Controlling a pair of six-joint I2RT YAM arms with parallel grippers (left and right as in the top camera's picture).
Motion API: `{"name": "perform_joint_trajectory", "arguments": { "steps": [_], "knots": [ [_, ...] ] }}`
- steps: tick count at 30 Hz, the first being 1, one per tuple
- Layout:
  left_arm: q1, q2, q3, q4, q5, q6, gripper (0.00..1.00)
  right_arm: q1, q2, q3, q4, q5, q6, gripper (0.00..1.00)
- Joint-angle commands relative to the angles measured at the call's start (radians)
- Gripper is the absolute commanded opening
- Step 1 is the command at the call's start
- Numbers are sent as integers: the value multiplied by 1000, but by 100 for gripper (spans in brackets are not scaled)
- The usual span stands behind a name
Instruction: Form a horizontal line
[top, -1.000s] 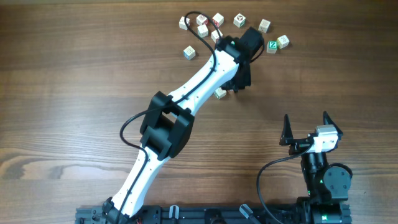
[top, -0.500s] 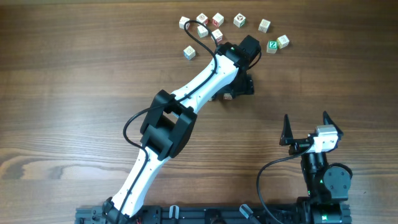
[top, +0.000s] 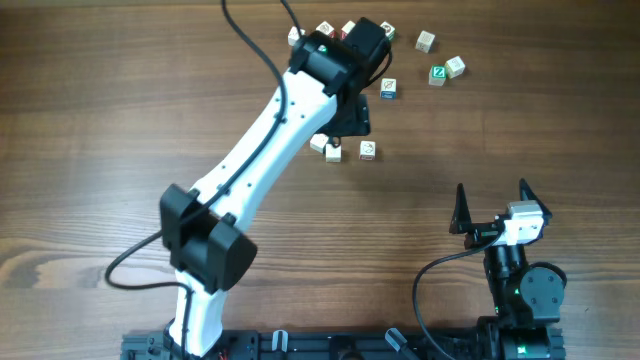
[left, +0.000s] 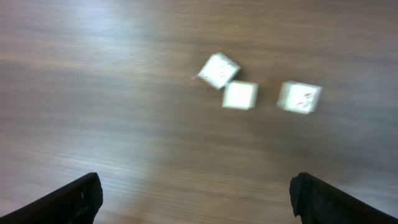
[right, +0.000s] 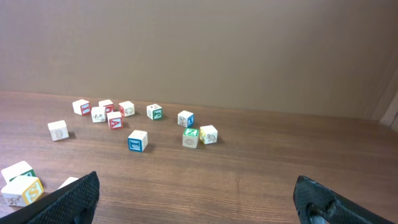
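Three whitish cubes lie in a rough row on the wood. Two of them, the tilted cube and the middle cube, touch; the right cube sits a small gap away. Overhead they appear as the left pair and the single cube. My left gripper hangs open and empty above and just behind them, its head over the table. My right gripper rests open and empty at the front right, far from the row.
Loose letter cubes are scattered at the back: a blue-marked cube, a green one, a pale one, another, and several red-marked ones. The left arm crosses the table's middle.
My left gripper has opened and let go of a cube, then lifted and swung to the left. Three cubes now show where the arm had covered them. The right arm is still.
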Motion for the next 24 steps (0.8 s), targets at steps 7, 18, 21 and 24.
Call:
{"name": "perform_joint_trajectory", "arguments": {
  "steps": [7,18,21,24],
  "knots": [
    [253,-264,-55,-151,-169,12,100,3,-5,-1,3,-13,-8,99],
    [533,-904,-859,79,-117,-56,100,3,-5,-1,3,-13,-8,100],
    [539,-1035,-959,93,-116,-80,100,3,-5,-1,2,-13,-8,100],
    [539,-1144,-959,75,-117,-78,100,3,-5,-1,2,-13,-8,100]
  ]
}}
